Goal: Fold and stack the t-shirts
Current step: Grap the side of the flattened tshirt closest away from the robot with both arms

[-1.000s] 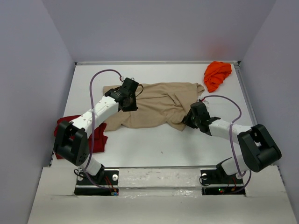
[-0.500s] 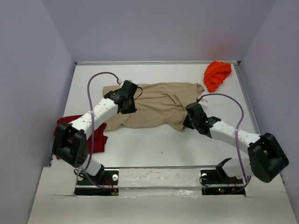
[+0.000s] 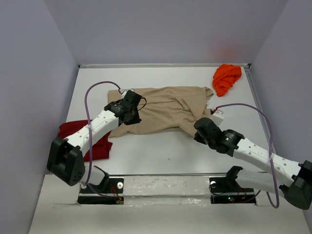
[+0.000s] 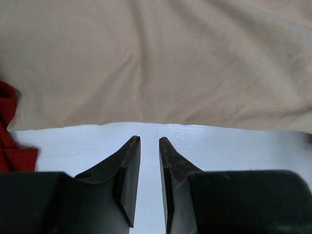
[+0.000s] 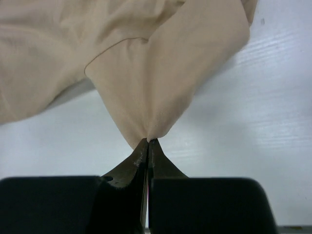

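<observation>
3 t-shirts lie on a white counter (image 3: 165, 153) enclosed by pale walls. The tan t-shirt (image 3: 165, 109) is the largest. It is spread loosely and wrinkled across the middle of the counter. The dark red t-shirt (image 3: 85, 139) lies bunched at the near left edge, partly under the left arm. The orange t-shirt (image 3: 226, 78) sits crumpled in the far right corner, right beside the tan t-shirt's right end. The right end effector (image 5: 147, 140) is fully closed, pinching a fold at the tan t-shirt's near right corner; the cloth rises to a peak from its tips. The left end effector (image 4: 149, 140) has its fingers (image 4: 127, 161) a narrow gap apart and holds nothing. Its tips are over bare counter just short of the tan t-shirt's edge.
</observation>
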Motion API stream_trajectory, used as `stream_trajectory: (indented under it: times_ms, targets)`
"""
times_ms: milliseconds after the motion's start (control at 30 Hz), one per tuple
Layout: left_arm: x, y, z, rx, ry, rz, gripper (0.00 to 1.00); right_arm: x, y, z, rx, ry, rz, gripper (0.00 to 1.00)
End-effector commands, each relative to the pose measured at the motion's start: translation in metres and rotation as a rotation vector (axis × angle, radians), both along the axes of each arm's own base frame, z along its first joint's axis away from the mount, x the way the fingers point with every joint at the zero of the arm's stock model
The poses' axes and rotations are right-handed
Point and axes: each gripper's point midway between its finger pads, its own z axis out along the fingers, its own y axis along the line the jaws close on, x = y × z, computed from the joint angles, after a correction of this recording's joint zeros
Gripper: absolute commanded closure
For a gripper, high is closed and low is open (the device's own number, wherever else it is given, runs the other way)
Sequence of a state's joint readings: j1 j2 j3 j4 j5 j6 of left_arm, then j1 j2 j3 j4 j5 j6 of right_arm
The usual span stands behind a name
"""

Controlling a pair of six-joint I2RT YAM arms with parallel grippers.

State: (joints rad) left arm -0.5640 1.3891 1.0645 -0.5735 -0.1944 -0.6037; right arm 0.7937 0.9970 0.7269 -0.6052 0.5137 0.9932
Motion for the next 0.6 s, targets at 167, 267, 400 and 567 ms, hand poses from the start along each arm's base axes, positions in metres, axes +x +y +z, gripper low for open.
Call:
stream_trajectory:
  times_ms: [167, 267, 400, 567]
  targets:
    - [-0.015, 0.011, 0.006, 0.047, -0.024, 0.030, 0.67, -0.051, 0.009, 0.035, -0.055, -0.011, -0.063, 1.00]
    - [-0.021, 0.012, 0.001, 0.060, -0.012, 0.031, 0.67, -0.059, 0.023, 0.026, -0.097, 0.015, -0.036, 1.00]
    - [-0.025, 0.012, -0.002, 0.067, -0.004, 0.026, 0.67, -0.059, 0.029, 0.018, -0.147, 0.031, -0.053, 1.00]
    - [-0.033, 0.022, -0.012, 0.125, 0.030, 0.028, 0.59, -0.058, 0.027, 0.024, -0.113, 0.005, -0.061, 1.00]
